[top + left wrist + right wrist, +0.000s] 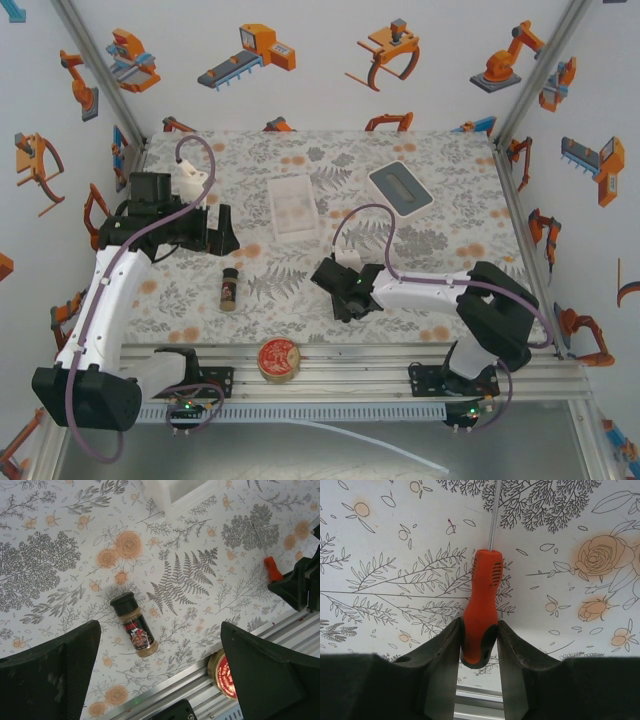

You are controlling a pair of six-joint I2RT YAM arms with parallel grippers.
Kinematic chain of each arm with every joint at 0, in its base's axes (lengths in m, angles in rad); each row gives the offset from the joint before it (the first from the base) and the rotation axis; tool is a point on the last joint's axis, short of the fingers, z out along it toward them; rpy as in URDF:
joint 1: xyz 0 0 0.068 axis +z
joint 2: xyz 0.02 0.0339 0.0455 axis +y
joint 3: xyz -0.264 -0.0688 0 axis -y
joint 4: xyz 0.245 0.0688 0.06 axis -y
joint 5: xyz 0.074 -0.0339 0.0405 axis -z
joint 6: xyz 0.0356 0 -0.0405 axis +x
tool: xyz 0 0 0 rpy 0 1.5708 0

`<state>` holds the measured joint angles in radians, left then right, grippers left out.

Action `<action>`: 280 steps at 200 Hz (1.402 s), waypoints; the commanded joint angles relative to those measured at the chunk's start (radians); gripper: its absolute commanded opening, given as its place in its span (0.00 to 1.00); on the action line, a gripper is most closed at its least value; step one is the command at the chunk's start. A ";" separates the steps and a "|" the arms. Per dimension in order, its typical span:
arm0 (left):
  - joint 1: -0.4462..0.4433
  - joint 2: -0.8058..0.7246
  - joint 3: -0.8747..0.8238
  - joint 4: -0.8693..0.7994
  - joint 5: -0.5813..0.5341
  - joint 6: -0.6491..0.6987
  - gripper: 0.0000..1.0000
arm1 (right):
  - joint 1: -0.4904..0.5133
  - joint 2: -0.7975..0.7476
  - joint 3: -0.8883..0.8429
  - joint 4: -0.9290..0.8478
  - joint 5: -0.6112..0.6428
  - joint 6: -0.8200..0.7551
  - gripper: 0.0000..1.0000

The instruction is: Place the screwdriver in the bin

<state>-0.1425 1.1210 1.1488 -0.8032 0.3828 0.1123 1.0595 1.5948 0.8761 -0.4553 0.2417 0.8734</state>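
Observation:
The screwdriver (485, 582) has an orange-red handle and a thin shaft pointing away from the wrist camera. My right gripper (479, 626) is shut on the butt end of that handle, low over the flowered table. In the top view this gripper (328, 270) sits mid-table, below and right of the bin (293, 207), a translucent white tray with nothing in it. The left wrist view catches the orange handle (272, 569) beside the right gripper's black body. My left gripper (222, 233) is open, its fingers (75, 660) wide apart above the table with nothing between them.
A small brown spice bottle (231, 288) lies on its side between the arms, under the left wrist camera (135, 625). A grey-blue lid-like box (400, 187) rests at the back right. A round red tin (277, 358) sits on the near aluminium rail.

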 commanded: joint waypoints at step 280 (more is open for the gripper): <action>-0.023 -0.106 0.071 -0.173 0.189 0.156 0.97 | -0.199 0.032 0.503 -0.157 -0.140 -0.425 0.25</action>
<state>-0.1585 1.0397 1.1980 -0.9451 0.5732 0.2420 0.8932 1.5517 1.2831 -0.6098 0.1818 0.5323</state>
